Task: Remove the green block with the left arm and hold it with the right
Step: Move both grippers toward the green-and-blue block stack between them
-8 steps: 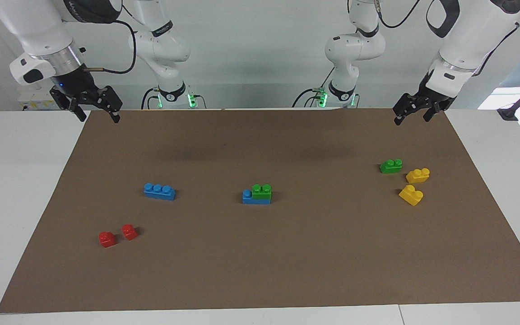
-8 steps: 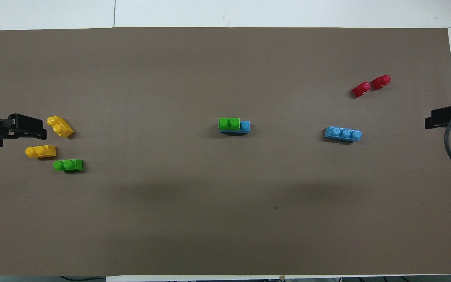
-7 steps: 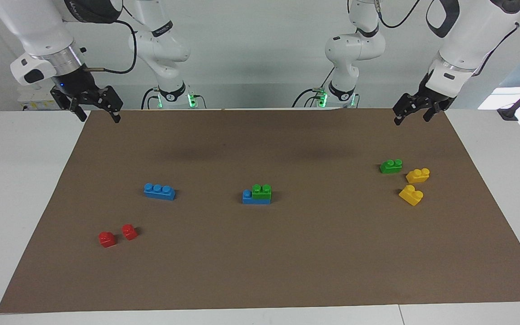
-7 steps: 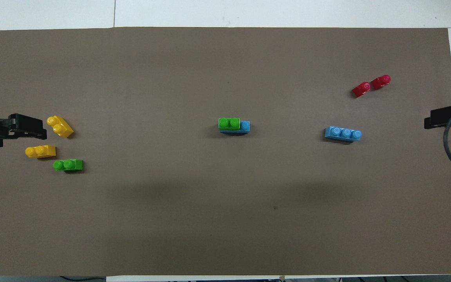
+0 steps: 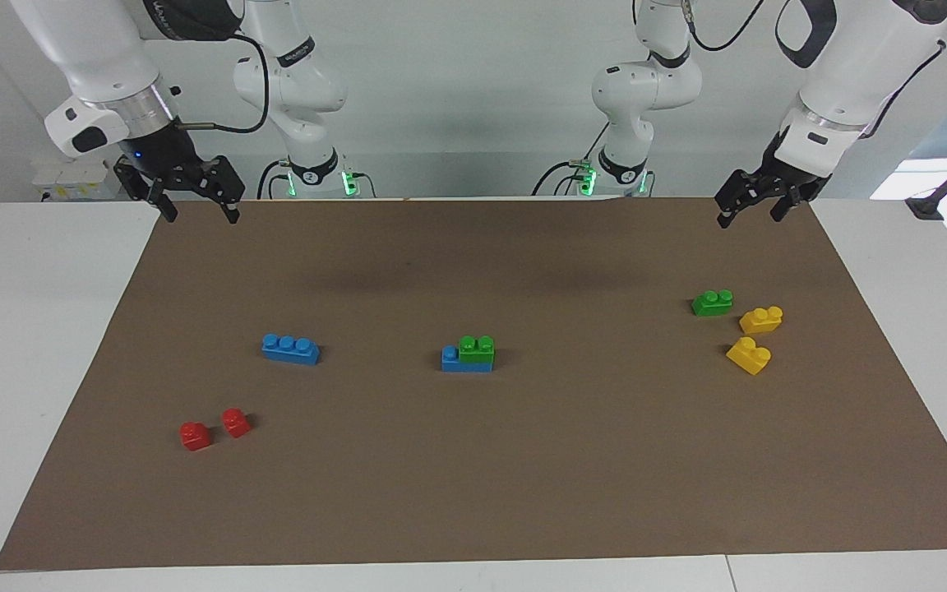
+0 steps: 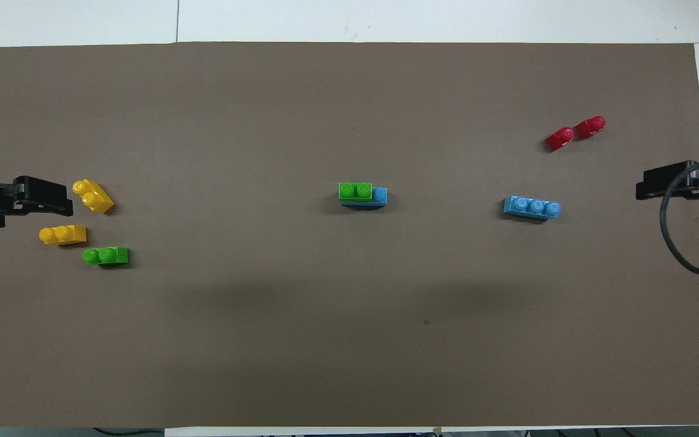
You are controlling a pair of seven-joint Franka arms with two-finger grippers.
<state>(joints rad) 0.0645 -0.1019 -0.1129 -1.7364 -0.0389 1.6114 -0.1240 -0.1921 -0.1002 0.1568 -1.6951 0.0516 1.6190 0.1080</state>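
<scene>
Green block [image 5: 476,349]: sat pressed onto a blue brick [image 5: 465,360] at the middle of the brown mat [image 5: 523,477], covering two of its three studs and leaving one blue stud bare at the right arm's end.
Long axis: ran along the table, from one arm's end toward the other, in line with the brick beneath.
Left gripper [image 5: 753,207]: hung in the air over the mat's edge at the left arm's end, jaws spread wide, holding nothing; the block lay well apart from it, toward the table's middle.
Right gripper [image 5: 191,197]: hung over the mat's edge at the right arm's end, jaws wide and empty, also well apart from the stack.
Nearer arm: neither looked clearly closer; judged roughly even.
Coming move: likely the right gripper pins the blue brick while the left pulls the green one upward.
Materials: smooth, glossy moulded plastic with round studs; the mat was matt and flat.
Others: a green twin [image 5: 712,302] and two yellow bricks [image 5: 753,337] lay below the left gripper; a loose blue brick [image 5: 290,349] and two red bricks [image 5: 214,429] toward the right arm's end.
</scene>
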